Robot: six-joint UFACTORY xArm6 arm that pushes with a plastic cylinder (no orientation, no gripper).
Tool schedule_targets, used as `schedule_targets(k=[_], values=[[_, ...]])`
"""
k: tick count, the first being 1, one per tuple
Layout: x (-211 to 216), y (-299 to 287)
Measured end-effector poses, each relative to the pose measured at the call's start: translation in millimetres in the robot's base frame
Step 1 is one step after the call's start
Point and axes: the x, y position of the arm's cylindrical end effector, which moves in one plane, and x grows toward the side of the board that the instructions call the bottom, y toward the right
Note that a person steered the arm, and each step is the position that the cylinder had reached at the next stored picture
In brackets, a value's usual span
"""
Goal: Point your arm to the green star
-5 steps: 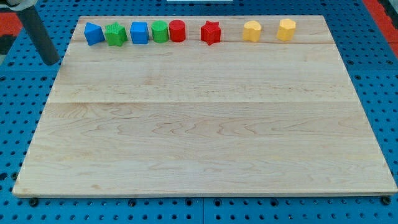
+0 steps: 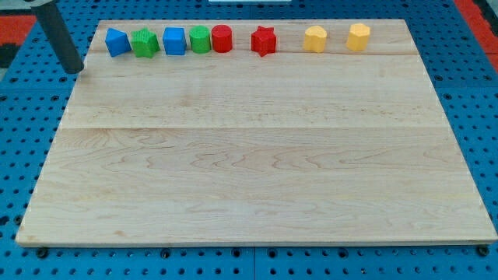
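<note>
In the upper left of the frame stands a smooth, dark grey rod — round in section, matte, without markings or screws. My tip (image 2: pixel 75 71) is its blunt lower end — plain and dark.

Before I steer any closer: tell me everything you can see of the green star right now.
The green star is a small, chunky block with a star-shaped top, plain matte green, standing flat near the wooden board's top edge. It is second from the view's left in the row, between a blue block and a blue cube; contact is too close to call. My tip is off to its left and slightly lower, just off the board's edge, not touching it.
</note>
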Motion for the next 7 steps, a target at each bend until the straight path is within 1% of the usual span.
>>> schedule_targets(k=[2, 3, 4, 5, 6, 7], values=[[34, 16], [27, -12], [19, -11], [-40, -13], [-63, 1], [-123, 13]])
